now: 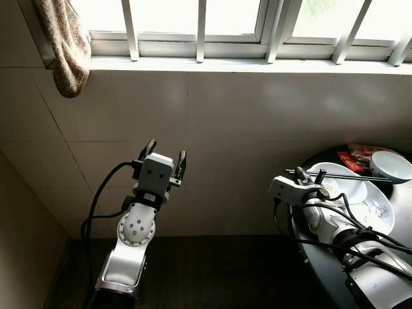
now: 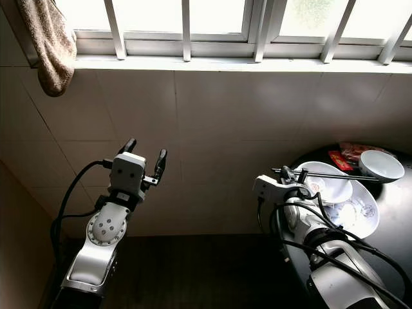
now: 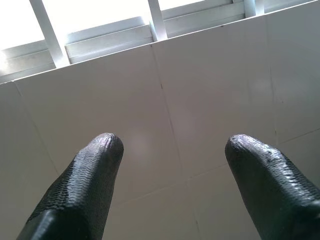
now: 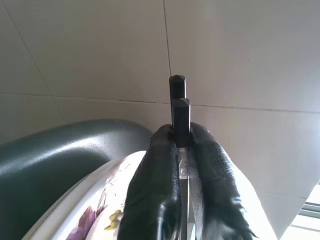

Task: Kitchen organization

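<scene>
Right gripper (image 4: 181,150) is clenching a pair of chopsticks (image 1: 341,175) in its jaws above the plates (image 1: 360,199), left gripper (image 1: 164,161) is gaping empty, so sorting looks barely begun.

A home kitchen is suggested: a tiled wall (image 1: 225,129) is seen under a barred window (image 1: 257,26) at twelve o'clock, and dishes (image 1: 360,193) are stacked at three o'clock on a dark round table (image 1: 322,270).
</scene>
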`<state>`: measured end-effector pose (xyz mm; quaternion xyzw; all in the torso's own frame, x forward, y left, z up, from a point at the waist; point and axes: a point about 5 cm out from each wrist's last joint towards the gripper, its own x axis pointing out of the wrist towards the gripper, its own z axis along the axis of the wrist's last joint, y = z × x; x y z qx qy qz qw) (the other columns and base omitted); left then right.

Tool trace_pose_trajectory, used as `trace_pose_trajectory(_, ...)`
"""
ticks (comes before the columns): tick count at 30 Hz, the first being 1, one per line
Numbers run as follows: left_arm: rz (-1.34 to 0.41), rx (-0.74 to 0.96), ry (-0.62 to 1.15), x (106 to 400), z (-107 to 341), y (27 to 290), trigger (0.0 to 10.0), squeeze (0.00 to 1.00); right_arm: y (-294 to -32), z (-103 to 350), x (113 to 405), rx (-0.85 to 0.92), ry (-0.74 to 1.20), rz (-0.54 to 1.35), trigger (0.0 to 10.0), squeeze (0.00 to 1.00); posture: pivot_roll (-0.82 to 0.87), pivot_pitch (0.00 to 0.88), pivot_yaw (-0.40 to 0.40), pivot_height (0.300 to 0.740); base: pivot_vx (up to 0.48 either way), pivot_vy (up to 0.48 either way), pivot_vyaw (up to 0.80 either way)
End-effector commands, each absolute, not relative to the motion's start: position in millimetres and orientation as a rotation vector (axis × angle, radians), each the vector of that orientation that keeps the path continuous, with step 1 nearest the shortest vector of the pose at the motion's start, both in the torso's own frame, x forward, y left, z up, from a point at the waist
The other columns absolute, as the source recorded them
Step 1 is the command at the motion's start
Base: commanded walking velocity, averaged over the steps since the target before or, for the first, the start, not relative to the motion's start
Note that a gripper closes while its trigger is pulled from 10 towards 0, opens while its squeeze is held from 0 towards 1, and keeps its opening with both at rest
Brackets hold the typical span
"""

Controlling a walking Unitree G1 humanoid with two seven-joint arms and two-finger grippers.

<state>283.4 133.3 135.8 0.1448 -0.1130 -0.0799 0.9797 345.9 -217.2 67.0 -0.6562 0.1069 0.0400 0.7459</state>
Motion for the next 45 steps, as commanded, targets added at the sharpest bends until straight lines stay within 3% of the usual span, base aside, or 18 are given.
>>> trace_pose_trajectory(1, -0.172, 0.294, -0.216, 283, 134, 130, 10.0, 0.0, -220, 68, 346, -1.458, 0.25, 0.091, 0.0, 0.0, 0.11, 0.0, -0.063, 0.74, 0.0, 0.0, 0.0)
trace_pose_trajectory(6, -0.172, 0.295, -0.214, 282, 134, 130, 10.0, 0.0, -219, 71, 348, -1.529, 0.2, 0.073, 0.0, 0.0, 0.11, 0.0, -0.063, 0.74, 0.0, 0.0, 0.0)
trace_pose_trajectory(10, -0.171, 0.293, -0.214, 282, 133, 130, 10.0, 0.0, -213, 86, 353, -1.661, 0.035, -0.011, 0.0, 0.0, 0.1, 0.0, -0.063, 0.74, 0.0, 0.0, 0.0)
trace_pose_trajectory(14, -0.173, 0.292, -0.212, 282, 133, 129, 10.0, 0.0, -212, 93, 355, -1.672, -0.023, -0.058, 0.0, 0.0, 0.1, 0.0, -0.059, 0.74, 0.0, 0.0, 0.0)
trace_pose_trajectory(21, -0.176, 0.29, -0.213, 282, 132, 128, 10.0, 0.0, -205, 103, 357, -1.557, -0.117, -0.118, 0.0, 0.0, 0.1, 0.0, -0.062, 0.74, 0.0, 0.0, 0.0)
trace_pose_trajectory(31, -0.173, 0.291, -0.215, 284, 133, 129, 10.0, 0.0, -141, 143, 358, -1.327, -0.388, -0.027, 0.0, 0.0, 0.09, 0.0, -0.059, 0.74, 0.0, 0.0, 0.64)
trace_pose_trajectory(45, -0.174, 0.287, -0.216, 284, 133, 128, 10.0, 0.0, -98, 153, 328, -1.074, -0.439, 0.156, 0.0, 0.0, 0.09, 0.0, -0.064, 0.74, 0.0, 0.0, 0.8)
